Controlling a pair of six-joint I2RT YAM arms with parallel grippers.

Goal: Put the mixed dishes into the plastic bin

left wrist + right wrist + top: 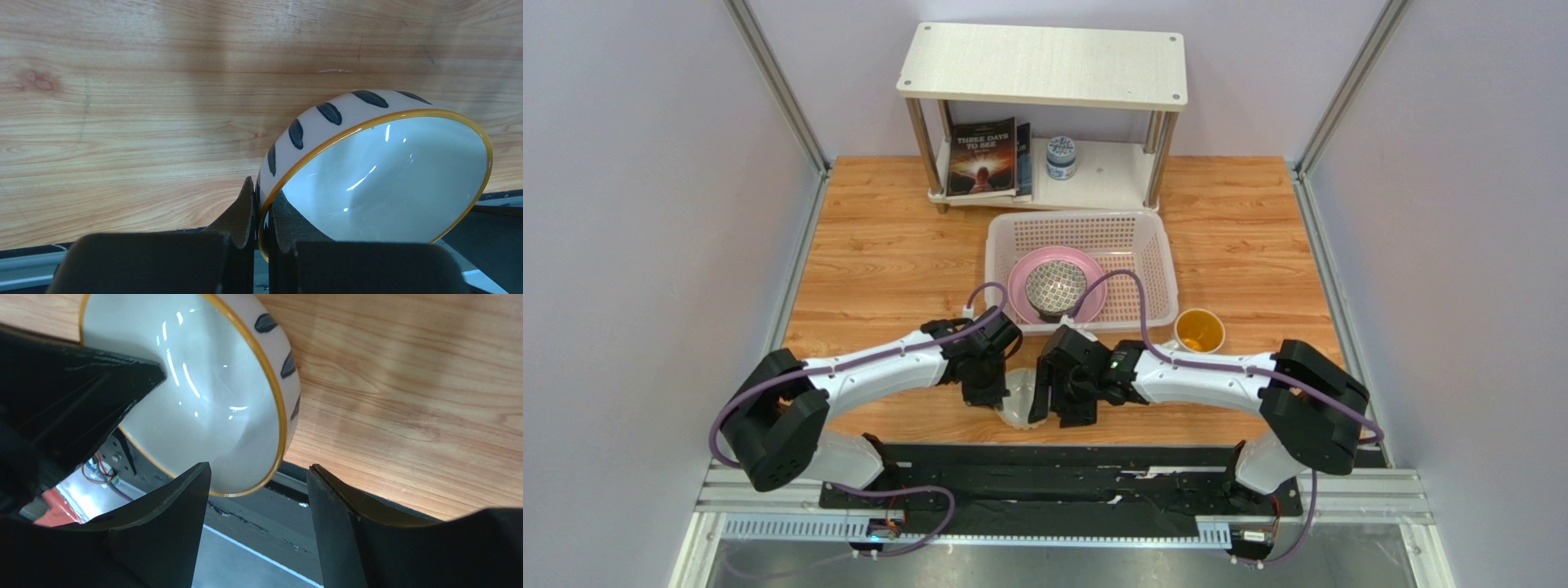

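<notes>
My left gripper (264, 208) is shut on the rim of a small white bowl (380, 177) with a yellow rim and dark leaf marks, one finger inside and one outside. The bowl is tilted, near the table's front edge (1020, 407). My right gripper (258, 478) is open; the bowl's lower rim (202, 386) hangs just above the gap between its fingers, touching neither. The plastic bin (1004, 245) holds the pink plate (1024, 272) with the dark-patterned bowl (1055, 286) on it. The white mug with yellow inside (1199, 330) stands right of the bin. A second white bowl is not in view.
A white two-tier shelf (1044, 64) stands at the back, with a book (983, 157) and a small blue-white jar (1060, 156) on its lower tier. Both arms meet at the front middle. A black base rail (1063, 472) runs along the near edge.
</notes>
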